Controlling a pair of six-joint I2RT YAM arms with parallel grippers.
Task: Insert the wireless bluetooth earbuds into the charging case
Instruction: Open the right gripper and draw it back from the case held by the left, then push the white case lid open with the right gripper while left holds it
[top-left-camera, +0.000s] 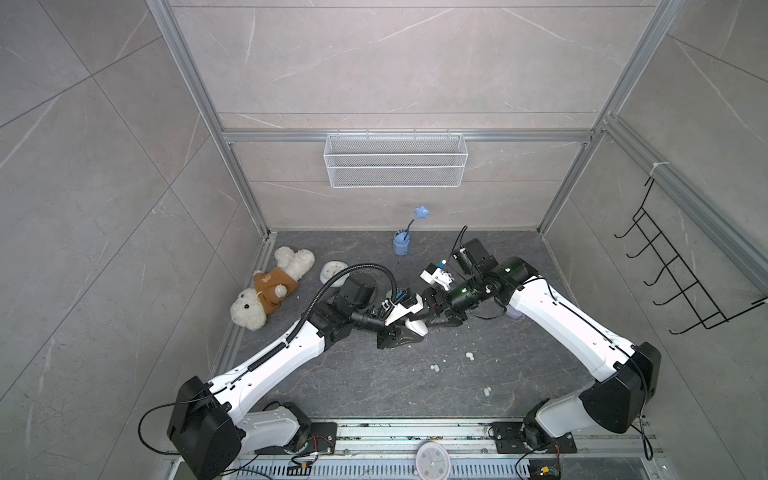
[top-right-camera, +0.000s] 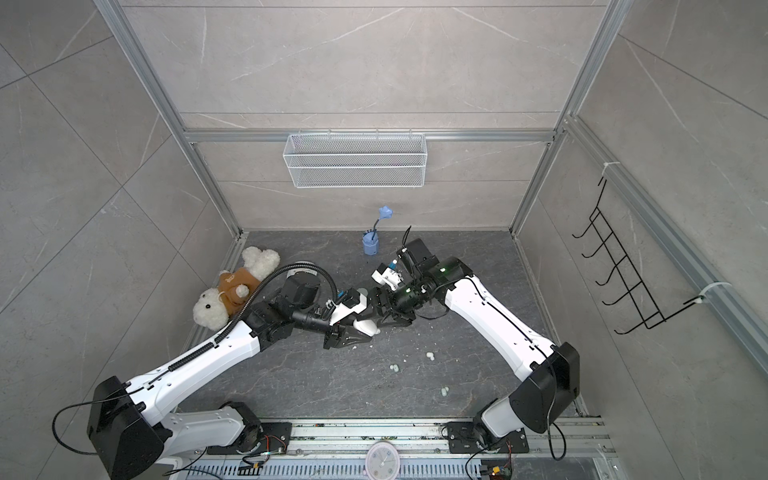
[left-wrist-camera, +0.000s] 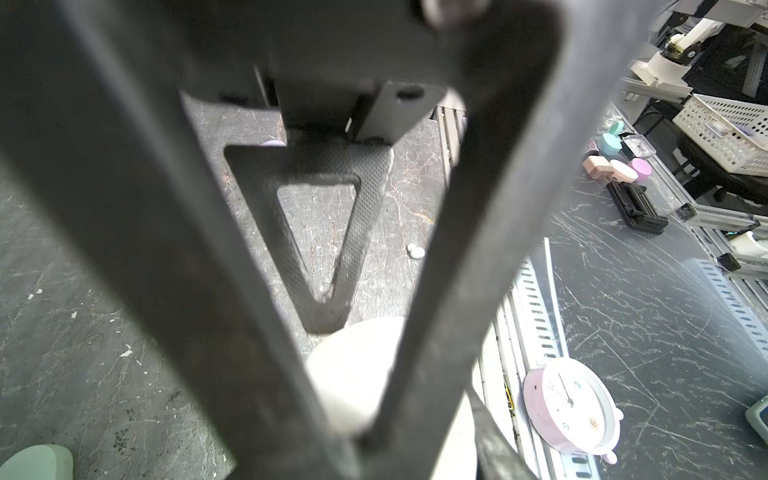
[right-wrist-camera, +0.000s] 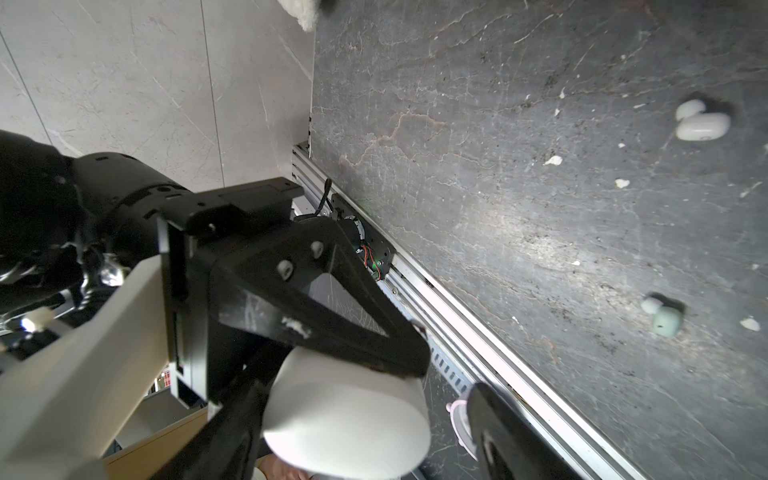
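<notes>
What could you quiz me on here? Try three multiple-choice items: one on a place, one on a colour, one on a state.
1. Where is the basket?
A. standing on the table
B. hanging on the back wall
C. gripped by the right arm

2. What colour is the vase?
A. red
B. blue
C. yellow

3. How is the white case placed?
A. lying loose on the table
B. inside the basket
C. clamped in the left end effector

Answers:
1 B: in both top views it hangs high on that wall.
2 B: the vase and its flower are both blue.
3 C: both top views show the case held in the left arm's black fingers.
</notes>
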